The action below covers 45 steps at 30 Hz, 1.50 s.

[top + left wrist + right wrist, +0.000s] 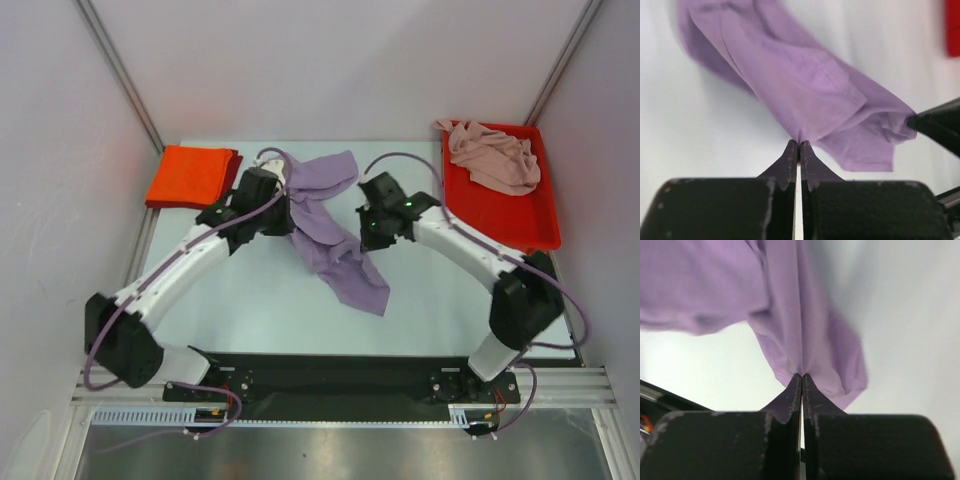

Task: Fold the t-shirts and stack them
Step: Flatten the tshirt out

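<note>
White table, top view: lavender t-shirt slung between left gripper and right gripper, long axis trailing nearward. Left wrist: clamped on its edge, cloth ahead-right. Right wrist: clamped likewise, cloth ahead-left.

The lavender-purple soft cloth t-shirt at the table's centre is matt and creased, and its stitched seams show in the wrist views. At ten o'clock the folded orange-red cloth t-shirt looks matt and smooth. At two o'clock the crumpled pale pink cloth t-shirt lies in the rigid red plastic tray, which has a slight sheen. The white tabletop is smooth and matt. The left gripper has matt, scuffed black fingers. At six o'clock a grey brushed-metal sheet gleams dully.
</note>
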Motion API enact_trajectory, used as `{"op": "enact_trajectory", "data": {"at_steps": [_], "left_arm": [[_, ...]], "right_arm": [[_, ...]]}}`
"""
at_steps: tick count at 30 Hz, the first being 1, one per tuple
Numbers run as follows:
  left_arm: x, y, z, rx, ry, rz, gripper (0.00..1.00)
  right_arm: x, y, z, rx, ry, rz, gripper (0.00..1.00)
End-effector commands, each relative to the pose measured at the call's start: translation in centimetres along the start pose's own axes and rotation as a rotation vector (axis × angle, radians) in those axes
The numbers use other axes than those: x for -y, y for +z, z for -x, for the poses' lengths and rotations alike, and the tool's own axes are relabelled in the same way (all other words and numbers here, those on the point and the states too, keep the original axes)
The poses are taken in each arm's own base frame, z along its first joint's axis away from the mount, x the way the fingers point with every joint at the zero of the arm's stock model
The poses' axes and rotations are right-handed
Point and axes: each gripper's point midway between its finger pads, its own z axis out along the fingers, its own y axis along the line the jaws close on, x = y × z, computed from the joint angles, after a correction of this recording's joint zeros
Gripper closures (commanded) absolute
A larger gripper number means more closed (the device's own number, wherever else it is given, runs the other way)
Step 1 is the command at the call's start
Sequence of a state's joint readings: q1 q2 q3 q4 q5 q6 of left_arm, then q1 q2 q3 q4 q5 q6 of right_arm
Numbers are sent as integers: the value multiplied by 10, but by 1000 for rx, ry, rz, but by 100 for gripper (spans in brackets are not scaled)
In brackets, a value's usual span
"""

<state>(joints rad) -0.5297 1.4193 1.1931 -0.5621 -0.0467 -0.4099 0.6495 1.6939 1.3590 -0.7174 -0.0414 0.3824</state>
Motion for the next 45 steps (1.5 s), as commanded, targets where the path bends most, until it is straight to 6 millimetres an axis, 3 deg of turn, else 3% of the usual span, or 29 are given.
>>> {"op": "enact_trajectory", "data": {"at_steps": [1, 7, 11, 19, 23, 25, 27, 28, 29, 31, 32, 34, 35, 40, 45], "left_arm": [[16, -70, 52, 189, 35, -75, 100], [30, -135, 82, 330, 48, -160, 100], [40, -183, 107, 439, 46, -211, 100], [72, -248, 156, 594, 23, -351, 100], [71, -296, 177, 716, 13, -361, 100], [68, -311, 179, 735, 21, -346, 100], [63, -339, 188, 798, 10, -333, 100], [63, -349, 188, 816, 12, -335, 100], [62, -367, 190, 851, 14, -343, 100], [60, -385, 190, 885, 18, -350, 100], [55, -405, 191, 932, 7, -344, 100], [48, -425, 191, 981, 8, -326, 100], [42, -448, 192, 1039, -5, -320, 100], [27, -518, 191, 1231, -8, -317, 100], [13, -570, 187, 1392, -18, -310, 100]], "right_arm": [[8, -53, 22, 118, 12, 32, 100], [11, -114, 37, 229, 19, 79, 100], [23, -161, 45, 319, 31, 96, 100], [27, -250, 34, 468, 1, 114, 100], [24, -277, 41, 534, 20, 127, 100], [19, -288, 53, 570, 33, 141, 100], [11, -296, 61, 584, 30, 174, 100], [4, -313, 70, 626, 27, 198, 100], [1, -316, 74, 631, 25, 209, 100], [-7, -336, 80, 678, 11, 242, 100], [-14, -341, 80, 677, -4, 276, 100], [-24, -347, 77, 671, -26, 328, 100], [-37, -352, 71, 656, -52, 394, 100], [-91, -377, 43, 629, -164, 641, 100], [-133, -389, 22, 556, -216, 854, 100]]}}
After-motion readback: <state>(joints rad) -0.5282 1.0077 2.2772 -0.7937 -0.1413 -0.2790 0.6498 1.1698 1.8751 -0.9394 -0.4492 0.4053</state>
